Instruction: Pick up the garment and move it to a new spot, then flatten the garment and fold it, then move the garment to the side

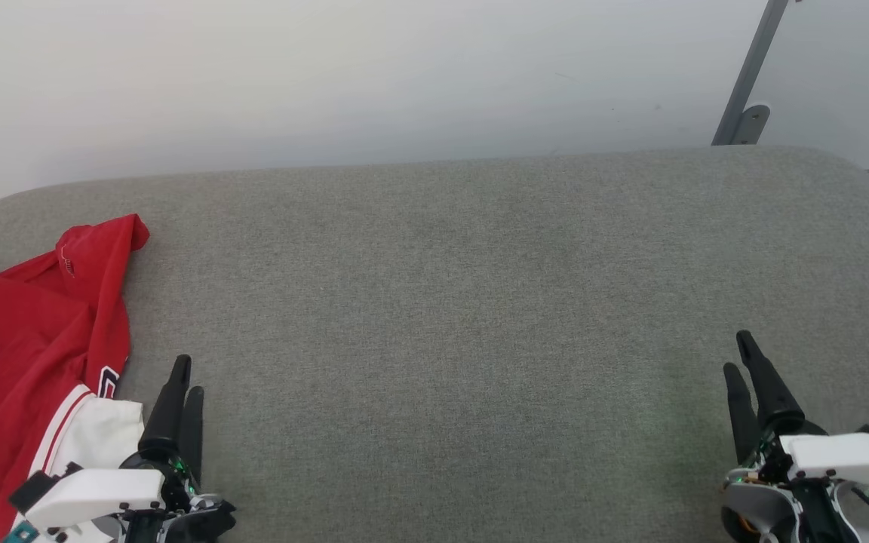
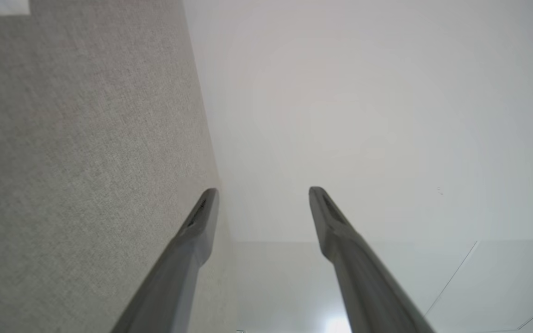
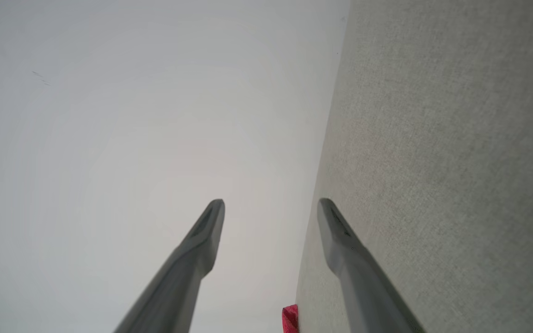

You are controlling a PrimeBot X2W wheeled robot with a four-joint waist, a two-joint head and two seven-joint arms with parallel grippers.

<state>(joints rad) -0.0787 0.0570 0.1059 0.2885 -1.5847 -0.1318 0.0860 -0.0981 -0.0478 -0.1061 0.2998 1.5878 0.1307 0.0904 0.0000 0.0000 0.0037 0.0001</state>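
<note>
The garment (image 1: 35, 362), a red T-shirt with white sleeves and striped trim, lies crumpled at the far left of the grey cushioned surface (image 1: 480, 302), running off the left edge. A small red corner of the garment (image 3: 290, 319) peeks in at the bottom of the right wrist view. My left gripper (image 1: 186, 373) hovers just right of the garment near the front edge, open and empty (image 2: 263, 190). At the lower right my right gripper (image 1: 737, 351) is far from the garment, also open with nothing between its fingers (image 3: 271, 202).
A pale wall (image 1: 404, 75) rises behind the surface. A grey metal bar with a bracket (image 1: 747, 90) stands at the back right. The surface's rounded back corners sit at the far left and far right.
</note>
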